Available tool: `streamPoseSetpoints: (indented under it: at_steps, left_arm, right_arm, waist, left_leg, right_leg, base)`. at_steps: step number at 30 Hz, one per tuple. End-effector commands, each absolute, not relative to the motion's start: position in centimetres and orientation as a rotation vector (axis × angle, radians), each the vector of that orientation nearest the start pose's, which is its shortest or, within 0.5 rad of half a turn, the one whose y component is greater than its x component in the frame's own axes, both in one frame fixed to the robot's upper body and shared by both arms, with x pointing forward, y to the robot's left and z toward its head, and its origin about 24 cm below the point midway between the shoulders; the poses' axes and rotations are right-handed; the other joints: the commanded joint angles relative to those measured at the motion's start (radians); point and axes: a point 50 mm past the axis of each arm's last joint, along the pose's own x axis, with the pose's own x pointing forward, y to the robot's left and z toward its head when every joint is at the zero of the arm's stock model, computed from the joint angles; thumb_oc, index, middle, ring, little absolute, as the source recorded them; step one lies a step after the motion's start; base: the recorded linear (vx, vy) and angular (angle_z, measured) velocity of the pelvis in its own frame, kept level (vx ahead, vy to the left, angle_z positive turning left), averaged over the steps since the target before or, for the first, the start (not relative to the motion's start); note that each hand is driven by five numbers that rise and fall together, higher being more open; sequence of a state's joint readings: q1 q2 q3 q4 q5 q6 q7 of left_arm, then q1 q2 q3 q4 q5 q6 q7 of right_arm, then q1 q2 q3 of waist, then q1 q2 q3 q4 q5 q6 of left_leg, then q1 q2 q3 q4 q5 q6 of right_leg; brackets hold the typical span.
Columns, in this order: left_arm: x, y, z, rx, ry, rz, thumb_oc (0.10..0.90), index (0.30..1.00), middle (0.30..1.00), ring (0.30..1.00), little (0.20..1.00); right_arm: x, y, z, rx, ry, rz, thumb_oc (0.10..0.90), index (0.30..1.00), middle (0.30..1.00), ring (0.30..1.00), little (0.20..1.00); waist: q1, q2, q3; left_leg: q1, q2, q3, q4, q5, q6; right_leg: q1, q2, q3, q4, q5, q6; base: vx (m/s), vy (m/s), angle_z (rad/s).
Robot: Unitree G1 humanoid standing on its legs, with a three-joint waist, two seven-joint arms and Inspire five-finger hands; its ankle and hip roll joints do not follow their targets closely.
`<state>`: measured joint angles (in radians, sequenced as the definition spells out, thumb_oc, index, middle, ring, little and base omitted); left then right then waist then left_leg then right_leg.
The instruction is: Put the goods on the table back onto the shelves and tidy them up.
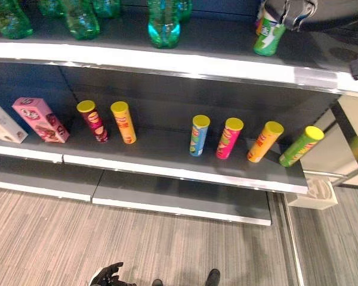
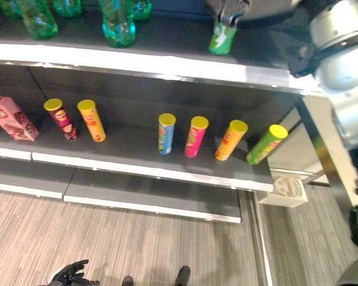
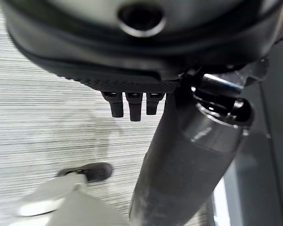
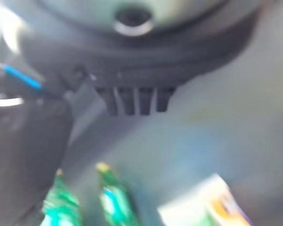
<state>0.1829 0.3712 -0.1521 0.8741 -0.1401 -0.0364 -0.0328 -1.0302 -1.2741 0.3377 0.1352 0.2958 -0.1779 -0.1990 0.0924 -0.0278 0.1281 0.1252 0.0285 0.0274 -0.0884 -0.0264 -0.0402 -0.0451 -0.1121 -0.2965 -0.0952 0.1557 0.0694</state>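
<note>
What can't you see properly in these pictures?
- Right hand: over the green can on the top shelf; whether it grips is unclear, its wrist view is blurred.
- Green bottles: tops cut off by the edge.
- Left hand: low near the floor, partly cut off.

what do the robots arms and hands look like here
Left hand: dark, with slim black fingers, low over the striped floor. Right arm: silver-grey rounded shells with dark joints. Right hand: dark bulk, a row of short black fingers, a blue stripe beside it.

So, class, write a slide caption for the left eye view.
Six chip cans line the middle shelf; the right hand hovers over a green can above.
</note>
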Motion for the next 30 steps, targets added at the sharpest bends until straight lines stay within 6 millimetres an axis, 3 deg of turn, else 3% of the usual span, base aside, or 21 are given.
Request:
streamPoseSetpoints:
  at_steps: [1,6,9,10,11,13,16,18,19,22,23,24,26,28,30]
  left_arm:
    - [10.6,26.8,-12.7,0.346,0.967,0.012,0.8,0.9,0.9,0.9,0.9]
    - [11.2,27.1,-12.2,0.358,0.94,0.001,0.8,0.9,0.9,0.9,0.9]
    - [12.1,27.7,-11.5,0.391,0.911,-0.019,0.8,0.9,0.9,0.9,0.9]
    - [12.4,27.9,-11.3,0.409,0.902,-0.03,0.8,0.9,0.9,0.9,0.9]
    - [12.8,28.6,-10.7,0.421,0.889,-0.014,0.8,0.9,0.9,0.9,0.9]
    - [12.8,28.8,-10.7,0.408,0.891,0.005,0.8,0.9,0.9,0.9,0.9]
    - [12.5,29.1,-10.7,0.4,0.899,0.03,0.8,0.9,0.9,0.9,0.9]
    - [12.7,29.3,-10.6,0.401,0.898,0.044,0.8,0.9,0.9,0.9,0.9]
    - [12.7,29.3,-10.6,0.403,0.898,0.043,0.8,0.9,0.9,0.9,0.9]
    - [12.9,29.5,-10.6,0.399,0.895,0.054,0.8,0.9,0.9,0.9,0.9]
    - [12.8,29.3,-10.6,0.388,0.895,0.054,0.8,0.9,0.9,0.9,0.9]
    - [13.7,28.2,-10.5,0.363,0.869,0.014,0.8,0.9,0.9,0.9,0.9]
    - [14.0,28.1,-10.5,0.366,0.865,0.008,0.8,0.9,0.9,0.9,0.9]
    - [14.2,27.9,-10.4,0.352,0.847,0.013,0.8,0.9,0.9,0.9,0.9]
    - [14.1,27.6,-10.5,0.344,0.848,0.009,0.8,0.9,0.9,0.9,0.9]
  right_arm:
    - [23.6,-26.2,43.7,-0.831,-1.201,-0.33,0.8,0.9,0.9,0.9,0.9]
    - [21.1,-27.7,41.0,-0.763,-1.238,-0.35,0.8,0.9,0.9,0.9,0.9]
    - [20.8,-29.0,38.6,-0.706,-1.179,-0.366,0.8,0.9,0.9,0.9,0.9]
    - [20.9,-29.3,37.8,-0.684,-1.159,-0.364,0.8,0.9,0.9,0.9,0.9]
    - [22.2,-29.0,36.1,-0.697,-1.077,-0.323,0.8,0.9,0.9,0.9,0.9]
    - [22.9,-28.9,35.3,-0.704,-1.028,-0.302,0.8,0.9,0.9,0.9,0.9]
    - [24.0,-29.1,34.5,-0.739,-0.946,-0.306,0.8,0.9,0.9,0.9,0.9]
    - [23.9,-30.0,34.5,-0.752,-0.915,-0.351,0.8,0.9,0.9,0.9,0.9]
    - [23.9,-30.1,34.4,-0.752,-0.914,-0.352,0.8,0.9,0.9,0.9,0.9]
    - [24.0,-30.7,34.4,-0.737,-0.896,-0.368,0.8,0.9,0.9,0.9,0.9]
    - [23.7,-31.2,34.5,-0.737,-0.89,-0.379,0.8,0.9,0.9,0.9,0.9]
    - [22.2,-32.2,35.3,-0.709,-0.939,-0.427,0.8,0.9,0.9,0.9,0.9]
    - [22.0,-32.3,35.5,-0.71,-0.949,-0.436,0.8,0.9,0.9,0.9,0.9]
    - [22.6,-31.6,35.5,-0.721,-0.942,-0.404,0.8,0.9,0.9,0.9,0.9]
    - [23.3,-31.2,35.5,-0.726,-0.933,-0.379,0.8,0.9,0.9,0.9,0.9]
  waist:
    - [-0.016,-0.027,-0.051]
    - [-0.07,-0.024,-0.041]
    - [-0.097,-0.029,0.002]
    - [-0.088,-0.031,0.012]
    - [-0.062,-0.021,0.011]
    - [-0.053,-0.022,0.0]
    - [-0.034,-0.053,-0.021]
    - [-0.036,-0.086,-0.041]
    - [-0.032,-0.086,-0.042]
    - [-0.026,-0.112,-0.054]
    - [-0.036,-0.111,-0.054]
    - [-0.074,-0.074,-0.042]
    - [-0.071,-0.071,-0.03]
    - [-0.033,-0.089,0.008]
    - [-0.011,-0.094,0.013]
  left_leg:
    - [-0.065,0.006,0.053,0.001,-0.013,-0.026]
    - [-0.048,-0.003,0.099,0.001,-0.035,-0.006]
    - [-0.044,0.01,0.169,0.001,-0.038,0.014]
    - [-0.043,0.017,0.197,0.001,-0.037,0.016]
    - [-0.019,0.069,0.302,0.001,-0.037,0.005]
    - [-0.007,0.091,0.33,0.001,-0.047,-0.004]
    - [0.0,0.119,0.382,0.004,-0.035,-0.026]
    - [-0.007,0.163,0.399,0.008,-0.007,-0.063]
    - [-0.006,0.165,0.403,0.008,-0.006,-0.066]
    - [-0.01,0.219,0.408,0.011,0.034,-0.109]
    - [-0.015,0.275,0.401,0.012,0.076,-0.14]
    - [-0.048,0.378,0.348,0.047,0.154,-0.167]
    - [-0.07,0.387,0.331,0.093,0.168,-0.17]
    - [-0.153,0.265,0.154,0.184,0.082,-0.107]
    - [-0.169,0.156,0.058,0.15,0.041,-0.083]
  right_leg:
    - [0.138,-0.057,0.022,0.008,-0.099,0.131]
    - [0.115,-0.069,0.077,0.015,-0.065,0.145]
    - [0.019,-0.072,0.121,0.136,-0.041,0.165]
    - [-0.006,-0.08,0.12,0.17,-0.039,0.17]
    - [0.04,-0.206,-0.09,0.187,-0.028,0.161]
    - [0.06,-0.269,-0.145,0.193,0.006,0.18]
    - [0.087,-0.325,-0.176,0.164,0.102,0.192]
    - [0.109,-0.297,-0.129,0.107,0.123,0.192]
    - [0.109,-0.294,-0.126,0.103,0.125,0.192]
    - [0.136,-0.225,-0.13,0.032,0.023,0.192]
    - [0.149,-0.164,-0.122,0.018,-0.034,0.188]
    - [0.174,-0.019,-0.103,0.008,-0.152,0.111]
    - [0.178,-0.006,-0.105,0.008,-0.165,0.096]
    - [0.167,-0.008,-0.089,0.008,-0.157,0.074]
    - [0.165,-0.005,-0.063,0.008,-0.148,0.072]
  base:
    - [0.02,0.092,-0.43]
    - [-0.01,0.105,-0.48]
    - [-0.15,0.103,-1.41]
    - [-0.25,-0.053,-2.03]
    - [-0.13,-0.147,-1.7]
    - [-0.07,-0.191,-1.54]
    - [-0.05,-0.273,-0.88]
    - [-0.03,-0.435,-0.95]
    - [-0.02,-0.393,-0.32]
    - [0.0,-0.38,-0.4]
    - [0.0,-0.941,0.05]
    - [-0.03,-0.923,0.34]
    - [-0.1,-0.438,0.58]
    - [-0.13,-0.203,-0.01]
    - [0.02,-0.078,-0.49]
